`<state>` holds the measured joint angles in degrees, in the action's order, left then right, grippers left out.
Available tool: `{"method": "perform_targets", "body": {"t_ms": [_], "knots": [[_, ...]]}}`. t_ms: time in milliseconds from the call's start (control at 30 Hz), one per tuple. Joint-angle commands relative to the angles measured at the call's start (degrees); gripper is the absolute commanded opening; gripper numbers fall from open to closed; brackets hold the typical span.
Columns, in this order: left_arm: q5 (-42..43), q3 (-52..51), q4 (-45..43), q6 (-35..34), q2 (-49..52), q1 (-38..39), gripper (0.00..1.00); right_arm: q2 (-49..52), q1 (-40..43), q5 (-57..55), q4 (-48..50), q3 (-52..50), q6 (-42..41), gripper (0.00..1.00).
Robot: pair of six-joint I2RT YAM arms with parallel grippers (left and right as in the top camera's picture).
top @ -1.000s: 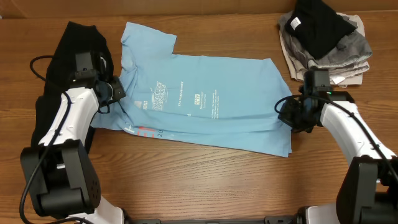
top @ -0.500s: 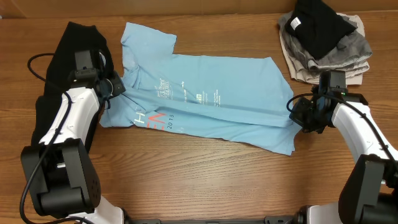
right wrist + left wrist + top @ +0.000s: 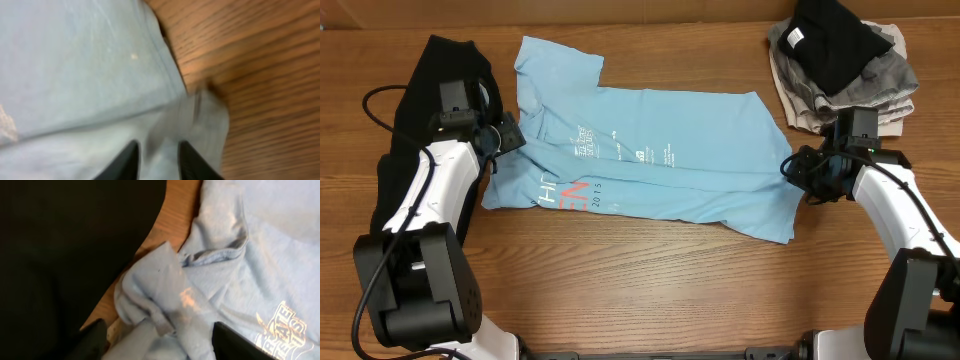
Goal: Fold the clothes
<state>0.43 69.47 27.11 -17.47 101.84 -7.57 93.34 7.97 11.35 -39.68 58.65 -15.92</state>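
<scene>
**A:** From overhead, the left claw (image 3: 510, 135) only seems to touch the neck end of the light blue T-shirt (image 3: 660, 150). Has it got hold?

**B:** Its wrist camera says yes. A wad of blue cloth with a ribbed edge fills the gap between its two dark fingers (image 3: 92, 342), which stand fairly wide around it. Past the claw the shirt spreads flat. To one side a black garment (image 3: 440, 60) lies on the wooden table (image 3: 620, 280).

**A:** And the right claw (image 3: 792, 172)?

**B:** Its gap is narrow, with a fold of the shirt's hem newly released from it and bare wood just beside. Overhead hides that gap, but it shows the shirt spread between both claws, its near edge turned over.

**A:** Any writing?

**B:** Overhead shows "H", a pink "EN" and "2015" near the left claw. The small white print mid-shirt is too fine to read. The left wrist view catches outlined letters ending in "ATE".

**A:** Anything else?

**B:** A pile of black and grey clothes (image 3: 840, 60) lies just beyond the right claw.
</scene>
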Motion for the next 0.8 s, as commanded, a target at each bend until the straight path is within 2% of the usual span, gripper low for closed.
{"method": "perform_targets", "body": {"t_ms": [0, 67, 133, 300, 433, 533, 600, 767], "knots": [[-0.7, 3.32, 4.87, 0.81, 0.35, -0.22, 0.8, 0.13, -0.5, 3.04, -1.01, 1.31, 2.89, 0.5], [-0.24, 8.55, 12.66, 1.53, 0.35, -0.48, 0.9, -0.11, -0.5, 3.8, -4.31, 2.38, 2.91, 0.68], [0.96, 14.01, 20.68, 4.24, 0.35, -0.55, 1.0, -0.61, -0.39, 4.2, -9.18, 4.52, 2.89, 0.74], [1.53, 26.47, 41.35, 6.03, 0.35, -0.17, 1.0, -3.67, -0.42, 4.24, -21.99, 10.27, 2.64, 0.78], [1.51, 28.24, 51.98, 6.12, 0.33, 0.28, 1.0, -8.07, -0.57, 4.35, -27.89, 10.05, 2.05, 0.79], [0.59, 25.0, 54.66, 6.1, 0.11, 0.33, 1.0, -10.58, -0.57, 3.91, -31.39, 9.42, 0.92, 0.8], [-0.11, 20.72, 53.44, 5.68, -0.33, 0.33, 1.0, -11.85, -0.57, 3.69, -32.28, 8.2, 0.9, 0.8], [-0.48, 7.48, 42.03, 4.98, -0.7, 0.33, 1.0, -12.44, -0.57, 3.74, -29.07, 1.38, -0.04, 0.8]]}}
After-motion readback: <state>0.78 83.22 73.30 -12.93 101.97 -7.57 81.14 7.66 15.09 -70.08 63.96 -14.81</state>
